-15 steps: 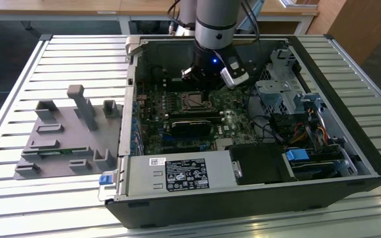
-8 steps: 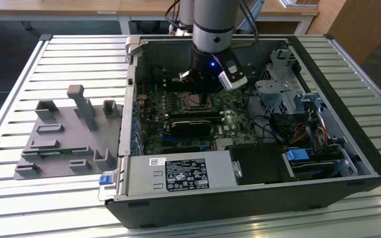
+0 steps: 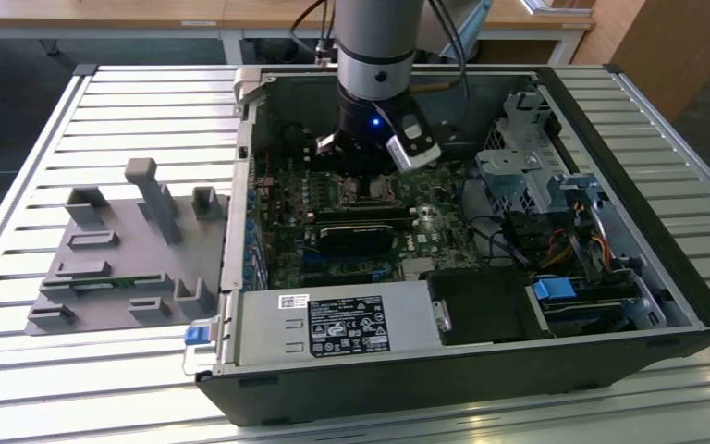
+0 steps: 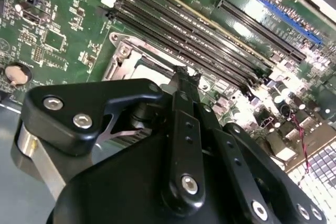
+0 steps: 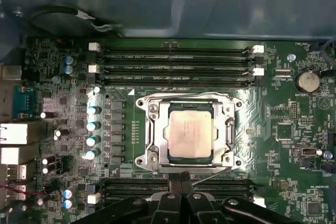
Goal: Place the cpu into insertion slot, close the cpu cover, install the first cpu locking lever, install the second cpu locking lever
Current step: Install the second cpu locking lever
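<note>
Black two-finger gripper hangs low inside open black computer case, just above green motherboard; fingers pressed together, clamping nothing, tips beside socket edge; square silver-grey cpu seated flat in dark insertion slot; silver metal cpu cover frame lies closed around it; long black memory slots run alongside.

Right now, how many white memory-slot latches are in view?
6 in the first wrist view: four latches beyond the cpu, two per end; two by the end effector, which may hide others.
</note>
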You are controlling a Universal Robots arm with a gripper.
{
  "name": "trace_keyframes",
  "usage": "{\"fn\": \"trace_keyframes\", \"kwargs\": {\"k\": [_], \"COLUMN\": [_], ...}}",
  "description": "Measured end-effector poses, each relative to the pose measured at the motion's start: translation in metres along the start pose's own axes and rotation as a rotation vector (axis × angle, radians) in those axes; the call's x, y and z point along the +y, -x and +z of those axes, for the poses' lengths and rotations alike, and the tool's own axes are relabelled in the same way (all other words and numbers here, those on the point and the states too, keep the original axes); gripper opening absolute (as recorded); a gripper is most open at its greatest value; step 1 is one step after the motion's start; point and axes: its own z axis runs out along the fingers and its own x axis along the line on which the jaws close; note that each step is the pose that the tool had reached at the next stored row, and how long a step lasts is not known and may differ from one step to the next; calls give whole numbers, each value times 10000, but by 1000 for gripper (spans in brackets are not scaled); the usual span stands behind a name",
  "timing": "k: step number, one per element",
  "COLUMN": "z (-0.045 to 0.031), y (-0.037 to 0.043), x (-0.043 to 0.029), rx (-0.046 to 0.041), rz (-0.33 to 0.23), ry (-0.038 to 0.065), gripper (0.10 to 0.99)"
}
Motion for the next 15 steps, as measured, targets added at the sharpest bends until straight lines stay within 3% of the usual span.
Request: {"fn": "trace_keyframes", "kwargs": {"k": [7, 11, 15], "z": [-1, 5, 52], "y": [-59, -116, -121], "x": [-85, -101, -103], "rx": [0, -1, 1], "rz": [1, 3, 2], "ry": [112, 176, 187], "gripper": [106, 106, 106]}}
